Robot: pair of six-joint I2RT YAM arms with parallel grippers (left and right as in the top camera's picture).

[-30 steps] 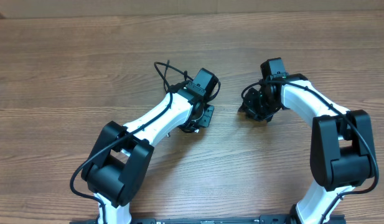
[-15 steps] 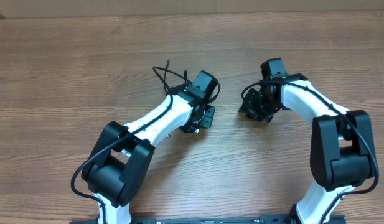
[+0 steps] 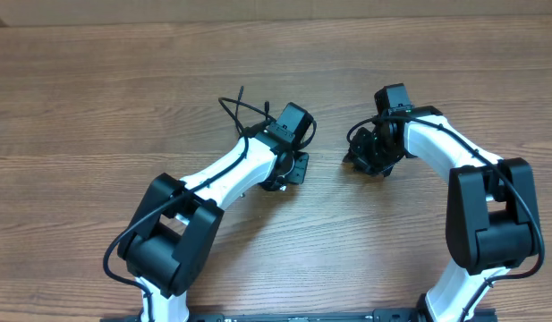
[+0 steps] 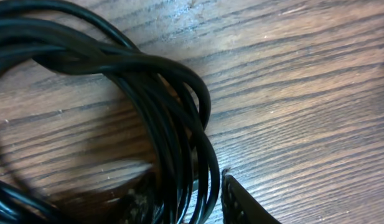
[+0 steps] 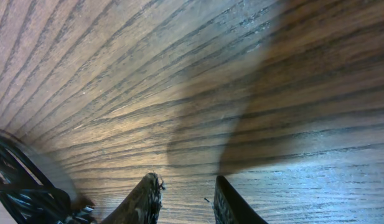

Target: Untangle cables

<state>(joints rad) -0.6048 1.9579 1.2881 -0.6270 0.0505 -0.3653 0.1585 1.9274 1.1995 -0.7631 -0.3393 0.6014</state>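
The cables [image 4: 173, 106] fill the left wrist view as a bundle of thin black cords looped on the wood. The bundle runs down between the fingers of my left gripper [image 4: 185, 202], which is closing on it; the right fingertip [image 4: 238, 202] shows clearly and the left one is blurred. From overhead, a thin cable loop [image 3: 235, 107] sticks out behind the left gripper [image 3: 289, 168]. My right gripper [image 5: 187, 199] stands narrowly open over bare wood with nothing between its fingers. A blurred dark cable coil [image 5: 17, 180] lies to its left. Overhead, the right gripper [image 3: 369, 156] points down at mid-table.
The wooden table [image 3: 97, 107] extends widely to the left and far side. The two arms' wrists stand close together near the middle, with a narrow gap of wood [image 3: 327, 161] between them.
The thin cable loop behind the left wrist has shifted slightly to the left. Both arms have hardly moved.
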